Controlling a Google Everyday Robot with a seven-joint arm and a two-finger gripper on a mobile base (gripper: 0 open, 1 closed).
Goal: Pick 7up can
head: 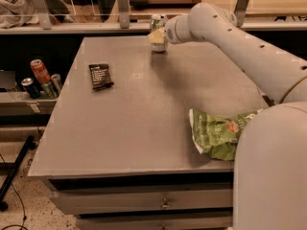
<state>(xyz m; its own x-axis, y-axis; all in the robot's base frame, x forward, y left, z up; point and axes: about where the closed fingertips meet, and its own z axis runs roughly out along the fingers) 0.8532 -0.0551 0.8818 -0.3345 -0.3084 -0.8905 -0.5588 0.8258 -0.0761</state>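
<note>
The 7up can (157, 22), with a silver top and a pale label, stands upright near the far edge of the grey table (144, 109). My gripper (157, 36) is at the end of the white arm (230, 37), which reaches in from the right. It sits right at the can, covering the can's lower front. The can's base appears to rest on the table.
A dark snack packet (100, 75) lies on the left part of the table. A crumpled green chip bag (218, 133) lies at the right front, beside my white body. A red cola can (39, 71) and dark cans (29, 87) sit on a low shelf to the left.
</note>
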